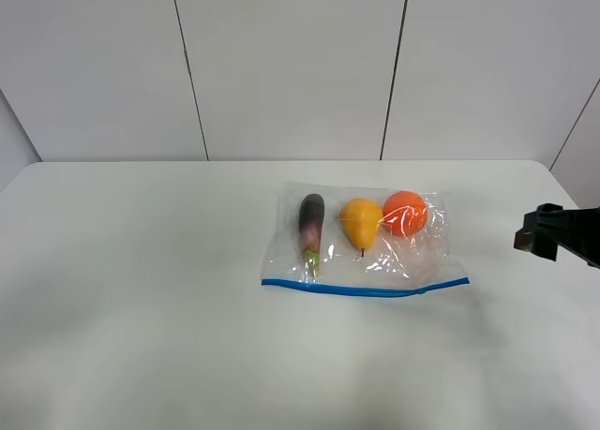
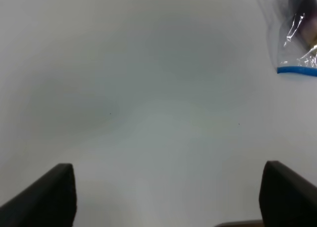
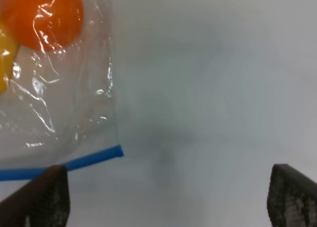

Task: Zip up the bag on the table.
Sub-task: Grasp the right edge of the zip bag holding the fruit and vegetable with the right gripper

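The clear bag (image 1: 366,238) lies flat on the white table (image 1: 141,261), right of centre. Inside are a toy eggplant (image 1: 311,226), a yellow pear (image 1: 361,222) and an orange (image 1: 405,213). Its blue zipper strip (image 1: 366,289) runs along the near edge. My right gripper (image 3: 166,197) is open and empty, above the table just off the strip's right end (image 3: 74,163), with the orange (image 3: 44,17) in view. My left gripper (image 2: 166,197) is open and empty over bare table, with the bag's left corner (image 2: 297,44) far off.
The right arm (image 1: 562,235) enters at the table's right edge in the high view. The left arm is not in the high view. A panelled grey wall stands behind the table.
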Robot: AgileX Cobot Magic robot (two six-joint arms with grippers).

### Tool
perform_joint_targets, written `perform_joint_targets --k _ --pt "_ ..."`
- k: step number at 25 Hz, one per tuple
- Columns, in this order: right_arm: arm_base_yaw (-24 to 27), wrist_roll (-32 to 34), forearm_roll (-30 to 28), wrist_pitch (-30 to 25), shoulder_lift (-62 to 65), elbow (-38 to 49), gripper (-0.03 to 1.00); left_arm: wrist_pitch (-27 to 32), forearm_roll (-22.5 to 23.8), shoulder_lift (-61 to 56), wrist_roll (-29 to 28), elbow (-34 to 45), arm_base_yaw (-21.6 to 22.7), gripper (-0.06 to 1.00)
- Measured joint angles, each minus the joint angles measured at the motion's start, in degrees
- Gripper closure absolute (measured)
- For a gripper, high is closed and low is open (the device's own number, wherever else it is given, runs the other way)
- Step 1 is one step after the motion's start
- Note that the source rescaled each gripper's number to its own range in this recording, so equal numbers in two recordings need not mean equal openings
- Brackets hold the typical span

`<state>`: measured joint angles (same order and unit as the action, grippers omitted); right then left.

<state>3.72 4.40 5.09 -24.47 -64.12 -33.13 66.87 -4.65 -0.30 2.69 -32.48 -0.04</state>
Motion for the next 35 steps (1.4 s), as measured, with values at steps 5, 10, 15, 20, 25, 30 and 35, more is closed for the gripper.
perform_joint_targets --k 5,10,15,20,25,30,35 --pt "0.00 -1.10 8.44 5.01 -9.11 -0.01 0.11 0.00 0.00 0.00 0.00 0.00 0.00 -0.06" --pt "0.00 -3.78 13.16 6.29 -15.55 -0.05 0.13 0.00 0.00 0.00 0.00 0.00 0.00 -0.06" --pt "0.00 -6.71 18.22 7.34 -20.70 -0.05 0.14 0.00 0.00 0.00 0.00 0.00 0.00 -0.06" --pt "0.00 -11.03 24.02 7.56 -26.39 -0.51 0.15 0.00 0.00 0.00 0.00 0.00 0.00 -0.06" --pt "0.00 -19.45 31.57 6.45 -30.73 -4.43 0.19 0.00 0.00 0.00 0.00 0.00 0.00 -0.06" --pt "0.00 -24.98 38.46 2.91 -33.12 -8.71 0.20 0.00 0.00 0.00 0.00 0.00 0.00 -0.06" --pt "0.00 -26.67 43.60 -0.22 -35.22 -11.00 0.20 0.00 0.00 0.00 0.00 0.00 0.00 -0.06"
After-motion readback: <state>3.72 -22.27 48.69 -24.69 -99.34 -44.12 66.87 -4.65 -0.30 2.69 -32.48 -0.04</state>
